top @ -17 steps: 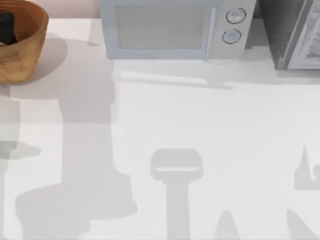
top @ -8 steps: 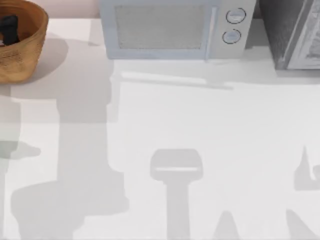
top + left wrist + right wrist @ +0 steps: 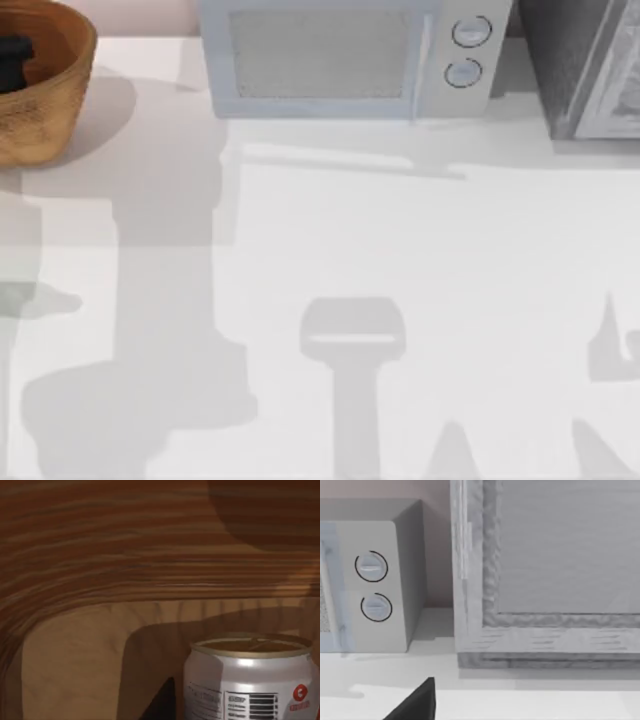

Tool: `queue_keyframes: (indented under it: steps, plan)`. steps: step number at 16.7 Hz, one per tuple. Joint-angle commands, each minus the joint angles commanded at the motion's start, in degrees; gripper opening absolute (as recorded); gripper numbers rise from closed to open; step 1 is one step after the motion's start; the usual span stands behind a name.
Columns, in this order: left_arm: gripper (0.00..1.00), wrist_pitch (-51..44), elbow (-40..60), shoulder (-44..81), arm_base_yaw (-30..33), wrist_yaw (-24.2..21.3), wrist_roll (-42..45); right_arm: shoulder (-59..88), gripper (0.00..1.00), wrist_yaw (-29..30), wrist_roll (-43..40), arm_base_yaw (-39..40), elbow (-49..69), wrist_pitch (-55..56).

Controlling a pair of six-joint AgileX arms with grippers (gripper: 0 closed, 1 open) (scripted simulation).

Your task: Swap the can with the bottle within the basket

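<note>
**Left gripper inside the basket, can close by**

Since one second ago, our left gripper [image 3: 12, 62], the dark shape inside the large round orange-brown woven wicker basket [image 3: 62, 75], has shifted slightly toward the basket's far wall; the shadows on the white table [image 3: 420, 280] have narrowed on the left side. Nothing else has moved.

1. Container. We see the basket at the far left corner of the table in the top view, cut off by the picture edge. In the left wrist view its ribbed inner wall [image 3: 100, 555] curves over a smoother floor.

2. Contents. The small white cylindrical can with red label markings and a dull gold round top [image 3: 252, 680] stands upright on the basket floor, near the wall.

3. Can and tool. The left wrist camera looks at the can from close range, about level with its top. A dark pointed part [image 3: 162, 705] at the picture's lower edge sits just beside the can; we cannot tell whether it touches. We cannot tell whether the left gripper's fingers are spread or closed.

4. Surroundings. A light grey microwave oven with two round dials [image 3: 345, 55] stands at the back of the table, right of the basket and apart from it. A grey textured cabinet [image 3: 585, 70] stands at the far right.

5. Right arm. Its wrist camera faces the microwave dials [image 3: 372, 587] and the cabinet [image 3: 545, 570]. Its finger state cannot be determined.
</note>
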State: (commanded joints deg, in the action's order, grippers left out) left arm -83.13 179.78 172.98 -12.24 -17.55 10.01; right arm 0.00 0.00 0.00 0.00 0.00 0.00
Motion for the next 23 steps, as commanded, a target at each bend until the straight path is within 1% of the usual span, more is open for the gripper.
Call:
queue_keyframes:
  steps: [6, 7, 14, 15, 17, 20, 23]
  plan:
    - [0.02, 0.0, 0.0, 0.0, 0.0, 0.0, 0.0, 0.0, 1.0, 0.0, 0.0, 0.0, 0.0, 0.0]
    - [0.0, 0.0, 0.0, 0.0, 0.0, 0.0, 0.0, 0.0, 1.0, 0.0, 0.0, 0.0, 0.0, 0.0]
    - [0.0, 0.0, 0.0, 0.0, 0.0, 0.0, 0.0, 0.0, 1.0, 0.0, 0.0, 0.0, 0.0, 0.0]
    - [0.0, -0.2, 0.2, -2.3, 0.4, -0.4, -0.1, 0.0, 1.0, 0.0, 0.0, 0.0, 0.0, 0.0]
    - [0.0, -0.1, -0.4, -2.7, 0.3, -0.3, -0.2, 0.0, 1.0, 0.0, 0.0, 0.0, 0.0, 0.0]
    - [0.0, 1.4, -5.2, -6.8, 0.3, 0.0, -1.2, 0.0, 1.0, 0.0, 0.0, 0.0, 0.0, 0.0]
    - [0.0, 5.4, -14.7, -15.9, 0.9, 0.5, -2.4, 0.0, 1.0, 0.0, 0.0, 0.0, 0.0, 0.0]
